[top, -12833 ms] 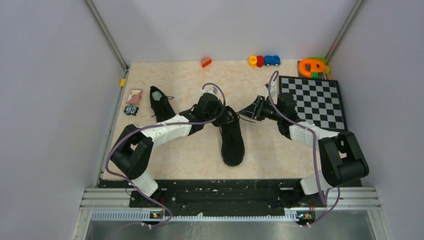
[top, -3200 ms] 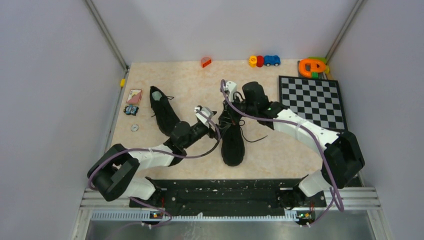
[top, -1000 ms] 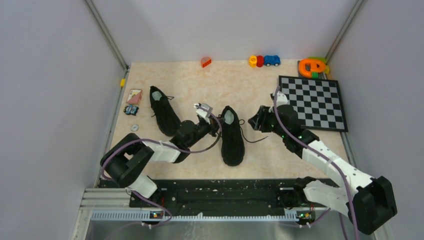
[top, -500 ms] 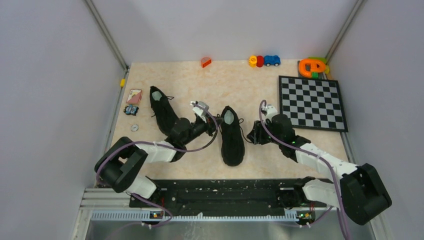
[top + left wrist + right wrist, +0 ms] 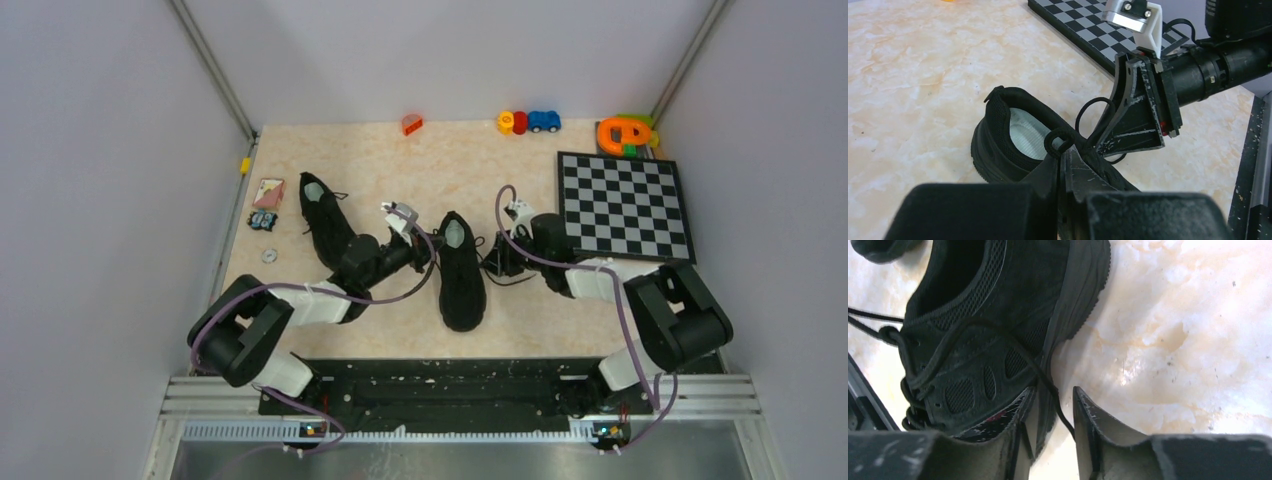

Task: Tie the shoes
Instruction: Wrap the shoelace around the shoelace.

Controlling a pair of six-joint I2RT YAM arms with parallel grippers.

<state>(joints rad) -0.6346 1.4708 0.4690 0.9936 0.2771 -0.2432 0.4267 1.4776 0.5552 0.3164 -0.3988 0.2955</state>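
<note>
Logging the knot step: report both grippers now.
Left gripper: closed, pinching a lace loop.
Right gripper: open, a lace strand in the gap.

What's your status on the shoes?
Left end effector shut on lace loop. Right end effector open, straddling loose lace at middle shoe. Other shoe aside; nothing blocking.

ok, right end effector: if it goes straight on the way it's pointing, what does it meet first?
The loose lace crossing between the right end effector's fingers, then almost at once the middle shoe's sidewall. Depth is unclear; one finger may already touch it.
</note>
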